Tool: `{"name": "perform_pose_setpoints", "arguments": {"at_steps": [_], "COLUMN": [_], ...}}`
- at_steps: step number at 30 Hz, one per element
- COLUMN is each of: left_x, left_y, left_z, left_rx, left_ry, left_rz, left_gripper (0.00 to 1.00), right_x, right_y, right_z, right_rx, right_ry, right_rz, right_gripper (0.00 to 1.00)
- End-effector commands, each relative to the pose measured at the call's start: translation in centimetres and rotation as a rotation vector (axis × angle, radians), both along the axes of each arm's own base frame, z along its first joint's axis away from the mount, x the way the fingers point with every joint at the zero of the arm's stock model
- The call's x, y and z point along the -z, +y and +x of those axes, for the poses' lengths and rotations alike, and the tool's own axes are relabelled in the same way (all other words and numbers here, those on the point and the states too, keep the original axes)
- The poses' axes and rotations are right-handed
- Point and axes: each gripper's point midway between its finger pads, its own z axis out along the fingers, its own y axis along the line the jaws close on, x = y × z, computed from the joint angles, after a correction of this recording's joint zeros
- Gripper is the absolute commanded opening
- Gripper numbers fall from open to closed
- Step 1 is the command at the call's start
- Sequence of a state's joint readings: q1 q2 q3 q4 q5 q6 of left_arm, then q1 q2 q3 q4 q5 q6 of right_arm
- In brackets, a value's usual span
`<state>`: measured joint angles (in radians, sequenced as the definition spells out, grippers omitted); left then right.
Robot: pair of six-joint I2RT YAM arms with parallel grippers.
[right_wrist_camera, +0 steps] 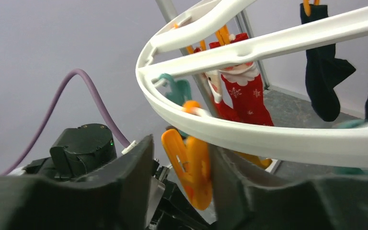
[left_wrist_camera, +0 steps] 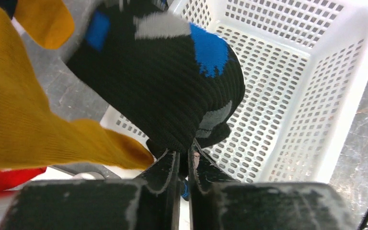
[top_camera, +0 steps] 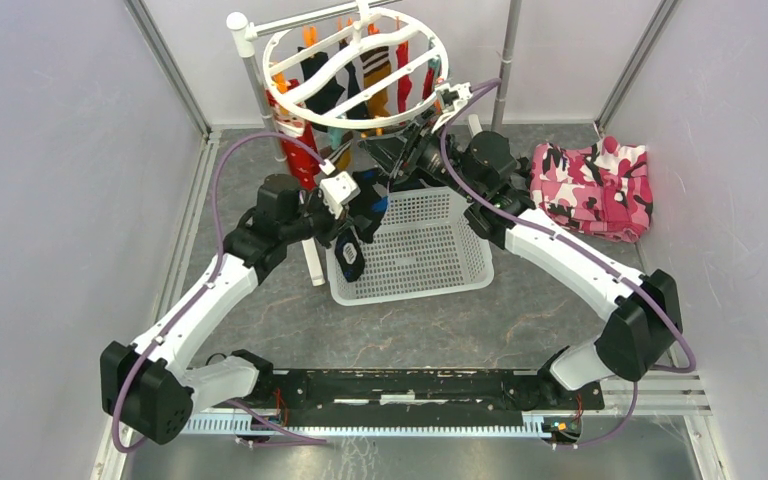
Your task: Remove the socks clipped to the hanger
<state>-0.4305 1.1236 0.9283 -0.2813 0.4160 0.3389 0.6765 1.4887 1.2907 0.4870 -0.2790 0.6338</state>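
Between the clamped left fingers [left_wrist_camera: 172, 167] one blue-patched black sock [left_wrist_camera: 172, 81] is hanging; right fingers [right_wrist_camera: 136, 172] are straddling one orange clip [right_wrist_camera: 189, 167], grip unclear.

White basket [top_camera: 410, 283], pink camouflage cloth [top_camera: 592, 190], perhaps folded

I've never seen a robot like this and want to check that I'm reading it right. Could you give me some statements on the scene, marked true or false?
1. The left gripper holds a black sock. True.
2. The basket is full of socks. False: what shows of it is empty.
3. An orange clip sits between the right gripper's fingers. True.
4. The hanger is bare. False: socks hang on it.
5. The pink cloth lies in the basket. False: it lies outside, beside it.
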Motion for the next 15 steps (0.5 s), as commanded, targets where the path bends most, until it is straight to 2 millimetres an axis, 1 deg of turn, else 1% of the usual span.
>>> {"name": "perform_pose_setpoints", "arguments": {"at_steps": [1, 3, 4, 5, 6, 7, 9, 11, 13, 15], "left_x": [-2.2, -2.6, -2.7, -2.7, -2.7, -2.7, -3.2, -3.5, -4.0, -4.5], "left_y": [-0.6, -0.9, -1.0, -1.0, -1.0, -1.0, -1.0, -1.1, -1.1, -1.1], "left_z": [1.8, 1.3, 1.0, 0.6, 0.3, 0.0, -0.6, -0.8, -0.7, -0.7], "left_rx": [0.015, 0.049, 0.063, 0.073, 0.079, 0.085, 0.089, 0.078, 0.056, 0.047], "left_ry": [-0.129, -0.129, -0.127, -0.124, -0.118, -0.115, -0.113, -0.101, -0.09, -0.084], "left_rz": [0.011, 0.005, 0.002, -0.001, -0.005, -0.011, -0.03, -0.053, -0.075, -0.089], "left_gripper": [0.26, 0.5, 0.61, 0.71, 0.79, 0.83, 0.88, 0.9, 0.91, 0.91], "right_x": [-3.3, -2.4, -1.6, -1.0, -0.4, 0.3, 1.9, 3.3, 5.1, 6.7], "right_y": [-1.9, -2.9, -3.5, -4.0, -4.9, -5.7, -7.0, -8.4, -9.8, -11.7], "right_z": [-1.2, -1.3, -1.3, -1.4, -1.4, -1.6, -1.7, -1.9, -1.7, -1.5], "right_rx": [0.015, 0.034, 0.044, 0.057, 0.075, 0.088, 0.107, 0.123, 0.164, 0.222], "right_ry": [-0.08, -0.072, -0.062, -0.05, -0.042, -0.036, -0.021, -0.008, 0.003, 0.012], "right_rz": [0.004, -0.022, -0.039, -0.05, -0.06, -0.076, -0.113, -0.153, -0.223, -0.281], "right_gripper": [0.66, 0.79, 0.83, 0.86, 0.89, 0.91, 0.94, 0.94, 0.94, 0.94]}}
